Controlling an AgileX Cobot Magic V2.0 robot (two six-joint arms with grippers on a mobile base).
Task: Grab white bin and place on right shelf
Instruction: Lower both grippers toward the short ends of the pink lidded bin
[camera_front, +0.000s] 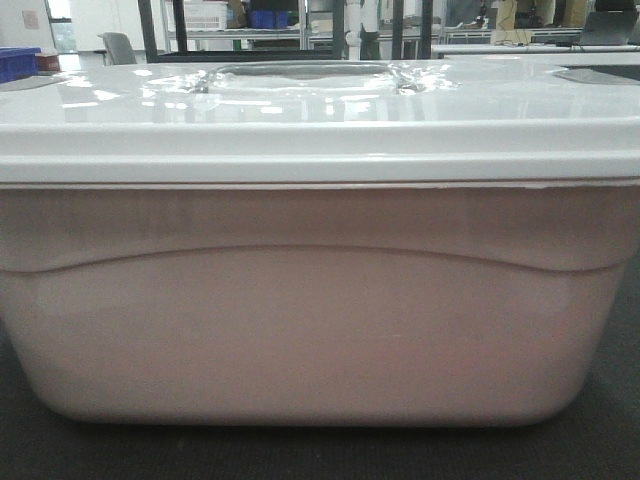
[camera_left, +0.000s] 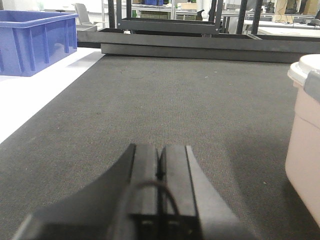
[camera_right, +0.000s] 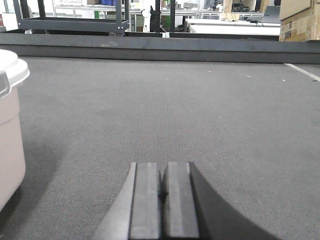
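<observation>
**White bin (camera_front: 320, 330) untouched, both jaws closed on nothing**

Your left gripper (camera_left: 159, 167) has its jaws pressed together with only a thin seam between the pads, and they hold nothing. Your right gripper (camera_right: 162, 187) is the same. Both sit low over the grey carpet (camera_left: 190, 100), which runs bare ahead of each to a dark low frame (camera_left: 200, 42).

The bin stands on that carpet with its glossy lid (camera_front: 320, 120) on, and it fills the front view. It shows at the right edge of the left wrist view and the left edge of the right wrist view, so it lies between the two grippers and apart from each.

A blue crate (camera_left: 35, 40) sits far left on a white surface (camera_left: 30, 100). Print on the cardboard box (camera_right: 300, 20) at far right is too small to read.
</observation>
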